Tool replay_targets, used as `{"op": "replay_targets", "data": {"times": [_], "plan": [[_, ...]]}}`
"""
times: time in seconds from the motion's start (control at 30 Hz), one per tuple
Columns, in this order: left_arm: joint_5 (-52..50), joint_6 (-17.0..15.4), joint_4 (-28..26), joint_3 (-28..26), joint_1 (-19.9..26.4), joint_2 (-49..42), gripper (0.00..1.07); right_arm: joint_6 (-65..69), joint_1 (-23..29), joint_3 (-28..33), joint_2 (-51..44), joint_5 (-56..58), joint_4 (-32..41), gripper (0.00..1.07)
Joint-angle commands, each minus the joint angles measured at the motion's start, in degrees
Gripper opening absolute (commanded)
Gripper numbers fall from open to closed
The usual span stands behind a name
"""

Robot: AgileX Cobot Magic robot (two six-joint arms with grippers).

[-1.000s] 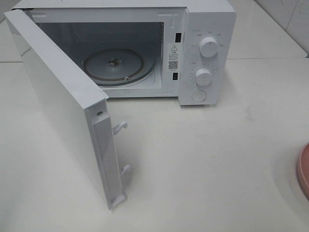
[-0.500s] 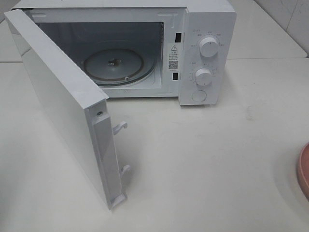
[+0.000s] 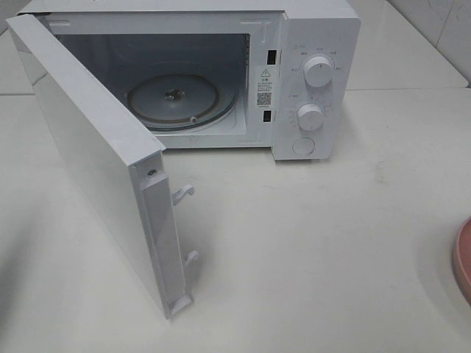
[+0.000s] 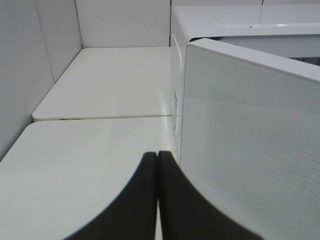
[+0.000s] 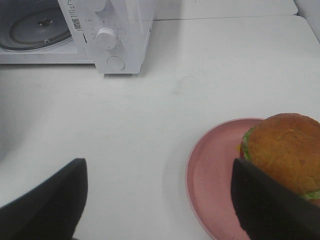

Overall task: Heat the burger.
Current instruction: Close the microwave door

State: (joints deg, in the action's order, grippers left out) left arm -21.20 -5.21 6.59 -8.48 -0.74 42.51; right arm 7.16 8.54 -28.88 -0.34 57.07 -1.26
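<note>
The left tool (image 4: 158, 200) has its two dark fingers pressed together with nothing between them; it hangs above the white bench (image 3: 309, 250), just beside the outer face of the microwave door (image 4: 250, 150). That door (image 3: 96, 162) stands swung wide open toward the left of the exterior high view, with two white latch hooks (image 3: 184, 193) projecting from its free edge. The white microwave (image 3: 316, 44) sits at the rear of the bench. Its cavity is exposed, and a round glass turntable (image 3: 173, 99) lies flat on the cavity floor. To the right of the cavity, the control panel carries an upper knob (image 3: 318, 72), a lower knob (image 3: 310, 116) and a round button (image 3: 302, 145) below them. A warning label (image 3: 264, 84) is fixed to the frame strip between cavity and panel. Farther right, well apart from the microwave, a pink plate (image 5: 215, 170) rests on the bench; only its rim (image 3: 464, 257) shows at the right edge of the exterior high view. The burger (image 5: 282, 150) sits on this plate, brown domed bun uppermost with green lettuce visible at its edge. The right tool (image 5: 157, 205) hovers above the bench near the plate with its fingers spread wide apart, gripping nothing; one finger (image 5: 270, 205) overlaps the burger and plate in the right wrist view.
</note>
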Motion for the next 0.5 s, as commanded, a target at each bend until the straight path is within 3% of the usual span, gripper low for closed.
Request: {"op": "replay_targets", "data": {"times": [0.03, 0.17, 0.2, 0.23, 0.27, 0.3, 0.5], "plan": [[-5.67, -2.52, 3.09, 0.0, 0.23, 3.95, 0.0, -0.92, -0.34, 0.34, -1.43, 0.0, 0.0, 0.76], [-12.26, -9.11, 10.71, -1.15, 0.23, 11.86, 0.0, -0.92, -0.34, 0.34, -1.43, 0.0, 0.0, 0.76], [-12.26, -9.11, 10.71, -1.15, 0.23, 11.86, 0.0, -0.92, -0.34, 0.34, -1.43, 0.0, 0.0, 0.76], [-16.62, -11.34, 15.18, -1.2, 0.23, 15.01, 0.0, -0.92, -0.34, 0.34, -1.43, 0.0, 0.0, 0.76], [-16.62, -11.34, 15.18, -1.2, 0.23, 15.01, 0.0, -0.92, -0.34, 0.34, -1.43, 0.0, 0.0, 0.76], [-20.8, -13.06, 19.19, -1.2, 0.23, 17.76, 0.0, -0.92, -0.34, 0.34, -1.43, 0.0, 0.0, 0.76], [-28.88, -14.04, 26.3, -2.23, -0.74, 24.92, 0.0, -0.92, -0.34, 0.34, -1.43, 0.0, 0.0, 0.76]]}}
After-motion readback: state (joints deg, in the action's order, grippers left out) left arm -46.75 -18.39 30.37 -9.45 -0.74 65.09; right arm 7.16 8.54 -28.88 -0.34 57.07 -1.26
